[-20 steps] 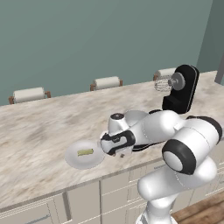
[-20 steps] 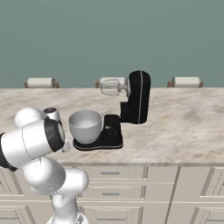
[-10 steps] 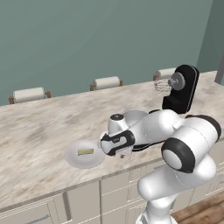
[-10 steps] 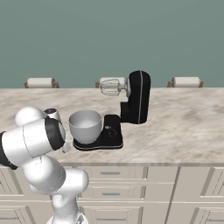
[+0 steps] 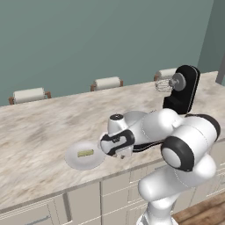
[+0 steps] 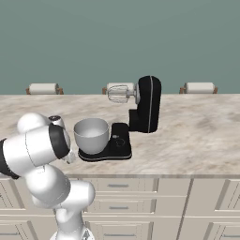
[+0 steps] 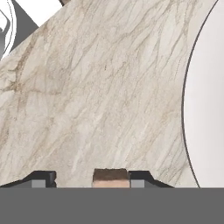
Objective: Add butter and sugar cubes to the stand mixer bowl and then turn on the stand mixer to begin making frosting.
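1. The hand hung low over the marble bench, close by the near edge, just right of the white plate.
2. In the hand view a tiny tan sugar cube sat between the two dark fingertips, nearer the right-hand tip than the left one. The jaws stood part-way in, with bench showing between the left tip and the cube, so I could not tell whether they gripped it yet.
3. The butter lay flat on the plate, its long axis running roughly left to right, just left of the hand and untouched.
4. The stand mixer bowl stood on the base of the black stand mixer, under the raised whisk (head tilted up, so the mouth was open from above). It lay to the right of the hand and a little farther back.
5. My judgement: the step in hand was picking up the cube. The coming move turned on that rightward carry to the bowl, lifting clear of its rim.
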